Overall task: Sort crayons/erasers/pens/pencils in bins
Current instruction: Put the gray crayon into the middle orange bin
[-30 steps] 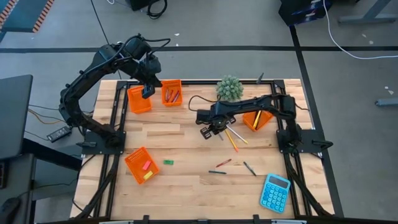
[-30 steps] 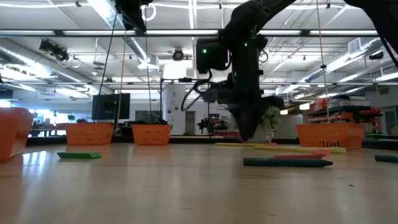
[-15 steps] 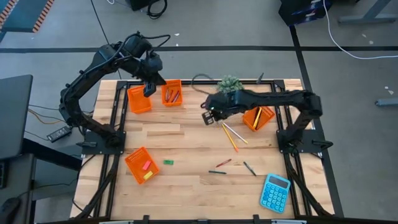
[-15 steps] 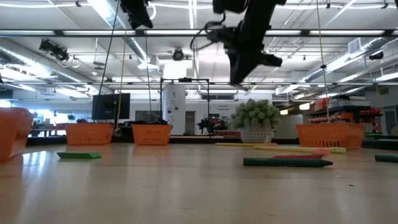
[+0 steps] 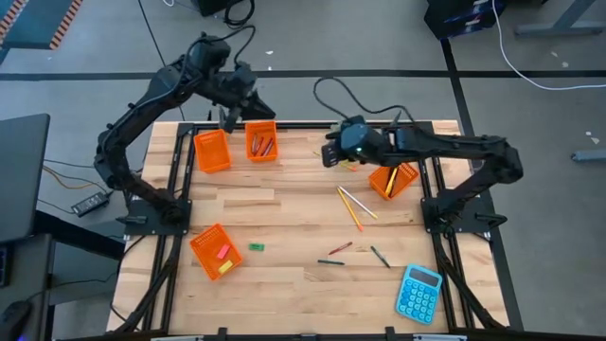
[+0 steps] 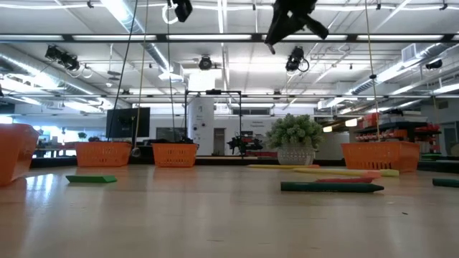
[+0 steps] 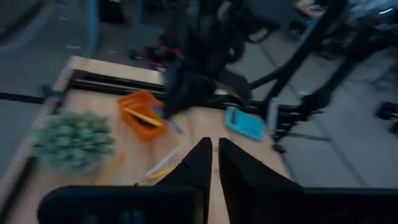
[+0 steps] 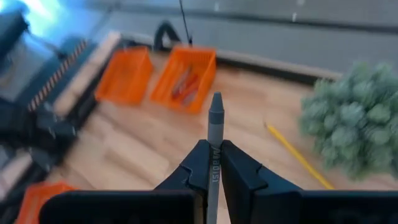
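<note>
My right gripper (image 5: pixel 329 155) hangs high over the far middle of the table, shut on a grey crayon (image 8: pixel 215 124). It also shows at the top of the low view (image 6: pixel 287 25). My left gripper (image 5: pixel 230 117) is high above the two far-left bins (image 5: pixel 212 152) (image 5: pixel 261 142). Its fingers (image 7: pixel 214 158) stand a narrow gap apart with nothing between them. The second of these bins holds crayons. Pencils (image 5: pixel 352 206), a red crayon (image 5: pixel 340 247), two dark green crayons (image 5: pixel 330 261) (image 5: pixel 380 256) and a green eraser (image 5: pixel 256 247) lie flat on the table. My right gripper pinches the grey crayon between its two fingers by its back part (image 8: pixel 214 158). The crayon lies along the fingers, and its pointed end (image 8: pixel 216 102) sticks out past the fingertips. The fingers slant down toward the table's left. The crayon is lifted clear of the table.
A third bin (image 5: pixel 393 180) with pencils stands at the far right. A fourth (image 5: pixel 215 251) with erasers is at the near left. A small potted plant (image 6: pixel 292 140) sits at the far middle under my right arm. A blue calculator (image 5: pixel 418 292) lies at the near right.
My right gripper has risen high off the table from beside the pencils, gone toward the far edge, and tipped from pointing down to slanting. My left gripper has gone a little up and toward the far edge and has tipped up closer to level.
</note>
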### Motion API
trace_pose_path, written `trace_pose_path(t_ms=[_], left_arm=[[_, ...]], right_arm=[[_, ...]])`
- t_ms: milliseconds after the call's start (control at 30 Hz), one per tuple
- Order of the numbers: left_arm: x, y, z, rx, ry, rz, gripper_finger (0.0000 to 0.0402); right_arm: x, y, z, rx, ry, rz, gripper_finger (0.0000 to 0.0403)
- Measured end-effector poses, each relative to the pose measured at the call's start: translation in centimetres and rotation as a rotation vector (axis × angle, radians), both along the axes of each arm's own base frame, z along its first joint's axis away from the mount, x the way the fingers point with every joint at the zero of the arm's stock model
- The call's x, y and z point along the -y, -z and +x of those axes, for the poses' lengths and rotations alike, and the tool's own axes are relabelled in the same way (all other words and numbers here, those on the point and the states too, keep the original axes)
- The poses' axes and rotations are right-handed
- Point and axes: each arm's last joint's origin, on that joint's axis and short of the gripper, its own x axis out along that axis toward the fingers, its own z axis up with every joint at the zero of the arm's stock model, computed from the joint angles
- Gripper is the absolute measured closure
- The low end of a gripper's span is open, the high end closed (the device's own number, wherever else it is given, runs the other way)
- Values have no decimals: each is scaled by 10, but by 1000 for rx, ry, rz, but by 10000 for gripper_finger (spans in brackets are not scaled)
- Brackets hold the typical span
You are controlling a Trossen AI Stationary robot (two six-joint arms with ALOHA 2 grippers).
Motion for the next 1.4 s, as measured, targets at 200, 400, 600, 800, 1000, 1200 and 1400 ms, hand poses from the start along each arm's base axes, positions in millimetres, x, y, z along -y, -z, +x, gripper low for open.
trace_pose_path(t_ms=[200,400,600,800,1000,1200,1400], left_arm=[[-9,20,23,-41,56,-108,340],[-15,31,43,-74,8,-156,317],[-11,37,51,-163,-162,-26,296],[-11,34,55,-125,-163,-74,294],[-2,30,64,-91,-168,-40,285],[3,20,74,-5,-235,10,274],[8,18,80,6,-336,69,256]], right_arm=[[0,-27,-15,147,78,-106,368],[1,-44,-30,214,142,-175,368],[6,-45,-32,245,193,-156,368],[13,-38,-18,264,212,-130,368],[26,-41,-11,347,284,-151,368],[37,-42,-12,399,315,-119,368],[39,-47,-10,435,279,-122,368]])
